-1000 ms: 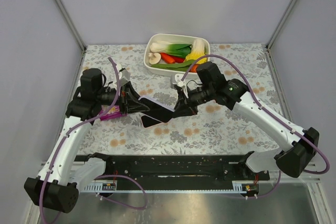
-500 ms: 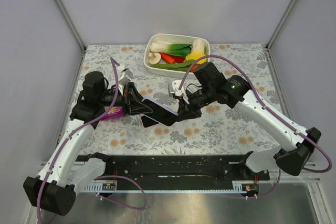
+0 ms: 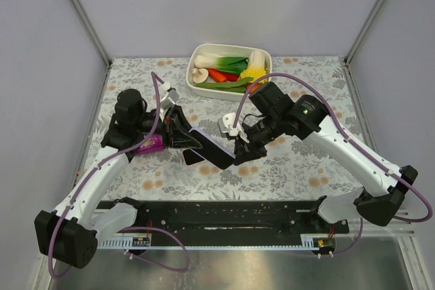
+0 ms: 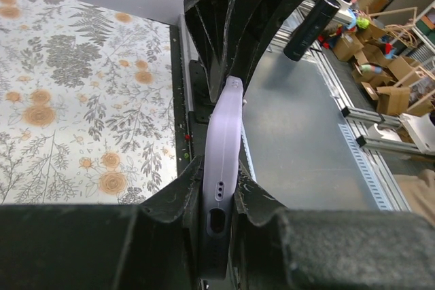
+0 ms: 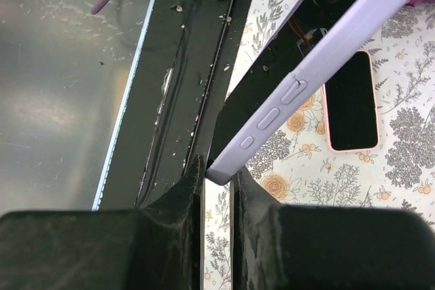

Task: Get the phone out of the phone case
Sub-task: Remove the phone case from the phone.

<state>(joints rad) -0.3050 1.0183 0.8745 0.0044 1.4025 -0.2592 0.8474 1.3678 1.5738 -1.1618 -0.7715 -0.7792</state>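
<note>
A lilac phone case (image 4: pixel 228 134) with the phone still in it hangs above the table between both arms. The phone's dark screen (image 3: pixel 212 145) faces up in the top view. My left gripper (image 4: pixel 217 198) is shut on the case's bottom edge, where the port holes show. My right gripper (image 5: pixel 217 171) is nearly shut, its tips pinching the opposite corner of the case (image 5: pixel 326 52), just below the side buttons. In the top view the left gripper (image 3: pixel 183 135) and right gripper (image 3: pixel 239 151) face each other across the phone.
A second phone in a pink case (image 5: pixel 350 100) lies flat on the floral tablecloth under the held one. A magenta packet (image 3: pixel 148 145) sits by the left arm. A white dish of vegetables (image 3: pixel 264 53) stands at the back. A black rail (image 3: pixel 217 216) runs along the near edge.
Both grippers have shifted with the phone: the left one moved right, the right one came nearer and lower. The right jaws have eased slightly at the case's corner.
</note>
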